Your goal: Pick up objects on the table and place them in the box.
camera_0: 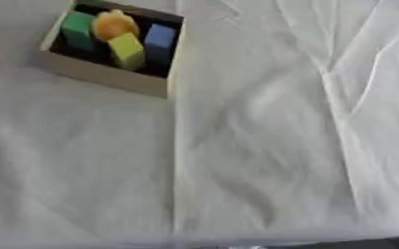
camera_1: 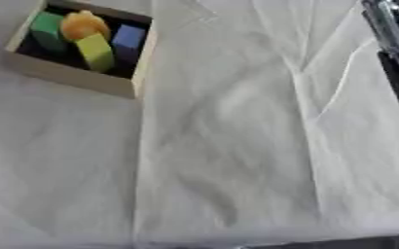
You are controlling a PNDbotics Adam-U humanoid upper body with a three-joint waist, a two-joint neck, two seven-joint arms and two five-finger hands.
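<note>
Black right arm (camera_1: 397, 63) at upper right edge (hand unseen, fingers: cannot tell); box (camera_0: 100, 73) holds blocks.

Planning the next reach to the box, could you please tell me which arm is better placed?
Probably left: the box lies far left, while the right arm sits across the cloth at the right edge. The left arm is unseen.

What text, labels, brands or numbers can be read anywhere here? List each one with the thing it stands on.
None: no readable text in either view.
The wooden box shows plain walls.
The green block, orange piece, yellow block and blue block inside it show bare faces.
The white cloth is unprinted.
The robot arm at the right edge shows no marking.
</note>
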